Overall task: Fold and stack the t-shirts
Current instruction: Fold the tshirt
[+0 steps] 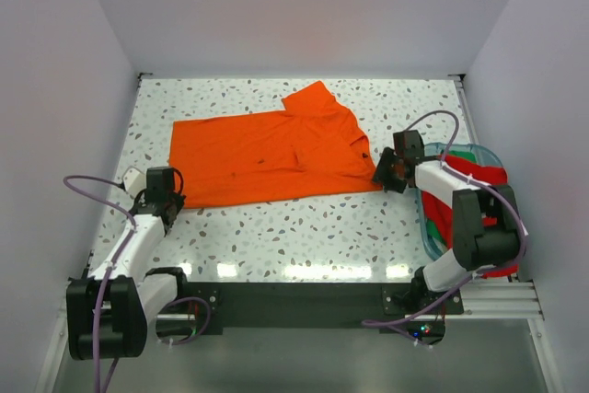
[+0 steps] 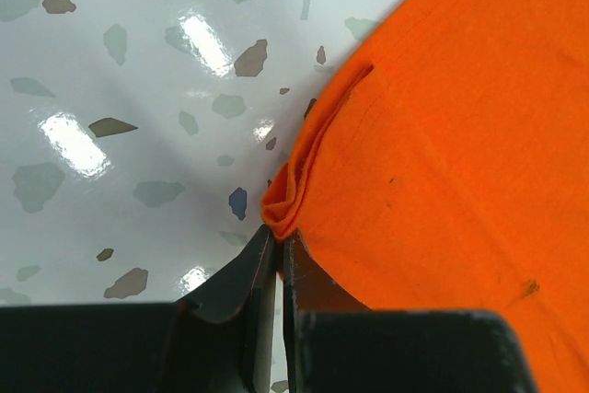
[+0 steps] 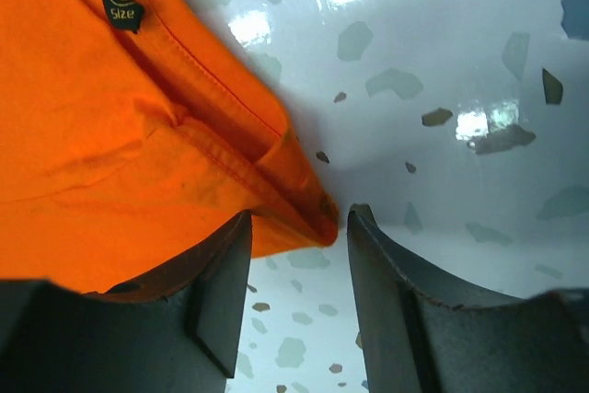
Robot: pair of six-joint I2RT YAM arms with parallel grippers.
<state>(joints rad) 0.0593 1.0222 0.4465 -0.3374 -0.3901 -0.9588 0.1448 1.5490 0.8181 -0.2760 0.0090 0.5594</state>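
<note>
Currently my left end effector [image 2: 279, 260] is clamped on the near-left corner of the orange shirt [image 1: 267, 156]; my right end effector [image 3: 296, 269] stands open astride its near-right corner. Shirt lies spread on the bench [image 1: 304, 227].

Bright, even overhead light w/ white glare spots on glossy table [image 1: 276, 227]; wrist views sharp.

A bright orange t-shirt [image 1: 267, 156] with faint dark specks lies flat across the middle of the speckled table [image 1: 304, 227], folded into a wide rectangle, one sleeve poking out far right. A deeper red t-shirt [image 1: 486, 175] sits crumpled in a bin [image 1: 465, 147] at the right edge.
</note>
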